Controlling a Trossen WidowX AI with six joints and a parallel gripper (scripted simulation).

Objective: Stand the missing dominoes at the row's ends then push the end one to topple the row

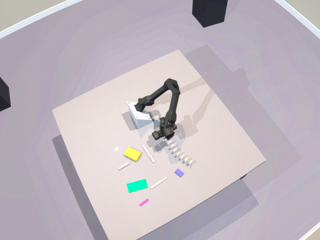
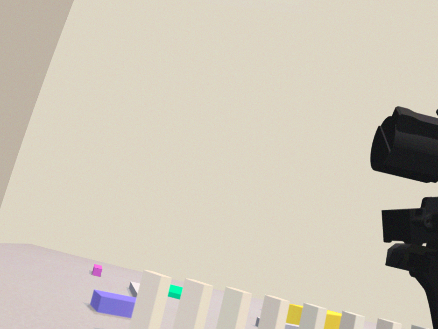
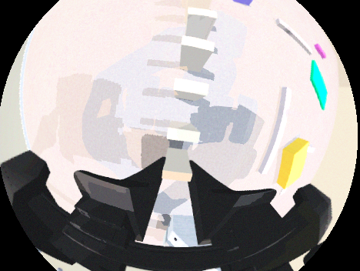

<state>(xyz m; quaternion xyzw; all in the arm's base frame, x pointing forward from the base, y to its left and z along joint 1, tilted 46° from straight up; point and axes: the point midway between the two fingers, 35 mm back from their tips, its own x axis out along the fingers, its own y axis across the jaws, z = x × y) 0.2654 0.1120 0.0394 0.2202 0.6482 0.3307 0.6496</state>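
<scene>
Top: claw point(image 1: 165, 135) point(image 2: 406, 226) point(image 3: 176, 162) is low at the 10 o'clock end of the row of standing dominoes point(image 1: 178, 154) point(image 2: 150, 301) point(image 3: 183, 135); row runs off toward 4-5 o'clock. Yellow block point(image 1: 132, 153) point(image 2: 332, 319) point(image 3: 293, 163) is at 8 o'clock from the claw, purple block point(image 1: 179, 172) point(image 2: 113, 303) point(image 3: 243, 1) by the row's far end. Neither matters here.

Exterior: claw is at 3-4 o'clock, fingertips out of frame, so base height can't be checked. Visible dominoes are upright.

Wrist: claw is narrowed on the held domino point(image 3: 177, 159), gripped between both fingers. It's just on the 6 o'clock side of the nearest standing one; can't tell if its base is on the table point(image 1: 103, 129) point(image 2: 42, 276) point(image 3: 58, 46).

Step looks like placing. Match row pitch, keep faces parallel, descend plumb, let it seat, open slowly and evenly, back straight up. Sideways drift toward 12 o'clock would likely start the row early. Push only after release, if no others are missing. No containers seen, so no contents.
</scene>
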